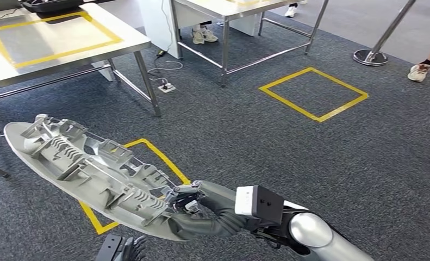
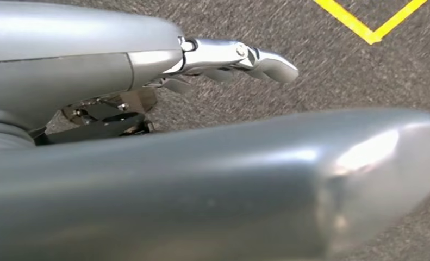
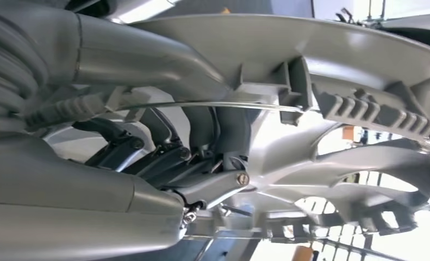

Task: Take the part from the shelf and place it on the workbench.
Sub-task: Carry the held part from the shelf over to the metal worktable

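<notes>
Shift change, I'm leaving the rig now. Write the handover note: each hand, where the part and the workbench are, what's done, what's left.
Right hand: grips the grey ribbed part at its near end; the part sticks out to the left over the carpet, carried above the floor.
Left hand: holds nothing, fingers stretched out loosely above the carpet.
Workbench: steel table with a yellow taped rectangle, ahead and to the left, not yet reached.
Done: part is off the shelf and in hand.
Left: carry it to the workbench, set it down, probably inside the yellow rectangle, and let go.

Long grey ribbed part [image 1: 87, 168], held aloft
</notes>
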`<state>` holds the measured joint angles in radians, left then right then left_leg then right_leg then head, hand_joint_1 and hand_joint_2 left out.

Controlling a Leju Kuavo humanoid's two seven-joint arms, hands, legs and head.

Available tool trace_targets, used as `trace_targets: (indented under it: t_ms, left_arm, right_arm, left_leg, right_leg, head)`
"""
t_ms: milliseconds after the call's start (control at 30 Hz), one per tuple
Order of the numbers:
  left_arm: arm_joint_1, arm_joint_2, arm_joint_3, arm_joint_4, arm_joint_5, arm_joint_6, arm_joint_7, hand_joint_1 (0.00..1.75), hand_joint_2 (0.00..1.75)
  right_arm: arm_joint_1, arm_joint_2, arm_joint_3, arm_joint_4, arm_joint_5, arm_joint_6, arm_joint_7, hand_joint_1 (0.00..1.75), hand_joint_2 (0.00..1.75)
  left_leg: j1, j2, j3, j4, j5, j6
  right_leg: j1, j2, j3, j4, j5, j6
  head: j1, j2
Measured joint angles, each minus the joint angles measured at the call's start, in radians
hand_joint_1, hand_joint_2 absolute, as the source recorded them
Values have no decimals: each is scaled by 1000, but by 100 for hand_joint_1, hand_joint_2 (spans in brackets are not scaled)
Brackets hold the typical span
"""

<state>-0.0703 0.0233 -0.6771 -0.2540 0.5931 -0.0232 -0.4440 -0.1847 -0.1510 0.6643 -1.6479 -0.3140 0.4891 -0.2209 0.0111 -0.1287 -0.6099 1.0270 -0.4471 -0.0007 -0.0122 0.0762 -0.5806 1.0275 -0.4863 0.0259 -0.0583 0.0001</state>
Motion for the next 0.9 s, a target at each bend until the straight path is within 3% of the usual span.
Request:
trace_targets:
  t_ms: [67, 133, 200, 267, 300, 333, 400, 467, 500, 567, 600, 667, 700, 767, 800, 833, 900]
  left_arm:
    - [1, 1, 0, 0, 0, 0, 0, 0, 0]
    - [1, 2, 0, 0, -1, 1, 1, 0, 0]
    - [-2, 2, -1, 0, -1, 2, 2, 0, 0]
    - [-4, 2, -1, -1, -1, 2, 6, 0, 0]
    - [-2, 2, -1, -1, -1, 2, 9, 0, 0]
    - [-1, 3, -1, 0, 0, 2, 11, 0, 0]
    - [0, 4, -2, 0, 1, 3, 12, 0, 0]
    - [-2, 4, -2, -1, 3, 4, 13, 0, 0]
    - [-3, 4, -2, -1, 4, 4, 13, 0, 0]
    - [-1, 4, -2, -1, 10, 5, 13, 0, 0]
    - [1, 4, -2, -1, 14, 5, 13, 0, 0]
    - [2, 4, -2, 0, 21, 6, 13, 0, 0]
    - [1, 3, -2, 0, 23, 7, 13, 0, 0]
    - [2, 2, -2, 0, 27, 8, 12, 0, 0]
    - [4, 2, -2, 1, 29, 8, 12, 0, 0]
    - [6, 2, -2, 2, 32, 8, 11, 0, 0]
    - [11, 2, -1, 4, 41, 8, 8, 0, 0]
  right_arm:
    - [0, 0, -2, -3, 1, 0, 0, 175, 175]
    - [2, 0, -5, -6, 3, 0, 2, 175, 175]
    - [6, 0, -10, -10, 5, 1, 3, 175, 175]
    - [11, 0, -15, -11, 7, 4, 4, 175, 175]
    - [13, 0, -17, -11, 9, 5, 6, 175, 175]
    - [14, 0, -18, -11, 10, 7, 7, 175, 175]
    - [14, 2, -21, -11, 11, 12, 11, 175, 175]
    - [13, 4, -23, -11, 11, 17, 16, 175, 175]
    - [12, 4, -23, -11, 11, 18, 17, 175, 175]
    - [11, 5, -23, -11, 10, 20, 18, 175, 175]
    - [10, 5, -23, -11, 8, 21, 19, 175, 175]
    - [7, 5, -23, -10, 3, 23, 18, 175, 175]
    - [6, 5, -23, -8, 0, 24, 17, 175, 175]
    - [6, 4, -22, -3, -4, 26, 16, 175, 175]
    - [7, 4, -21, 1, -5, 27, 16, 175, 175]
    - [7, 4, -20, 4, -7, 27, 17, 175, 175]
    - [8, 4, -19, 10, -11, 28, 17, 175, 175]
  left_leg:
    - [2, -13, -5, -4, 3, -14]
    - [-1, 30, -20, 25, -17, -24]
    - [-3, 97, -68, 130, -78, -32]
    - [-1, 118, -127, 255, -132, -38]
    - [0, 121, -137, 280, -133, -40]
    - [0, 124, -126, 264, -116, -41]
    - [0, 153, -56, 138, -54, -39]
    - [-4, 189, 2, 29, -18, -23]
    - [-7, 198, 10, 8, -15, -14]
    - [-9, 176, 7, 5, -14, 3]
    - [-8, 164, 7, 3, -12, 9]
    - [-3, 140, 8, -1, -7, 20]
    - [-1, 127, 6, -1, -5, 24]
    - [-1, 101, 2, -1, -3, 28]
    - [-1, 86, 2, 0, -3, 28]
    - [-1, 71, 1, 0, -2, 27]
    - [0, 41, 2, 2, 0, 23]
  right_leg:
    - [2, -23, 1, -4, 4, -11]
    - [0, -49, 6, -12, 8, -24]
    - [1, -78, 10, -16, 8, -33]
    - [3, -109, 10, -15, 5, -37]
    - [3, -124, 11, -15, 4, -37]
    - [3, -138, 12, -15, 2, -36]
    - [4, -162, 17, -13, -3, -31]
    - [10, -182, 21, -8, -10, -21]
    - [14, -191, 22, -6, -13, -16]
    - [15, -210, 25, -6, -15, -6]
    - [13, -203, 27, -2, -21, 1]
    - [7, -152, 6, 53, -60, 13]
    - [4, -118, -21, 113, -91, 17]
    - [3, -87, -87, 243, -144, 21]
    - [3, -84, -106, 275, -147, 21]
    - [2, -82, -105, 268, -130, 19]
    - [-1, -61, -52, 147, -55, 14]
  head:
    - [0, 0]
    - [-3, 0]
    - [-7, 0]
    - [-8, 0]
    - [-8, 0]
    - [-8, 0]
    - [-8, 0]
    - [-6, 0]
    - [-5, 0]
    - [-2, 0]
    - [-2, 0]
    - [-1, 0]
    - [0, 0]
    - [1, 0]
    - [1, 0]
    - [1, 0]
    - [1, 0]
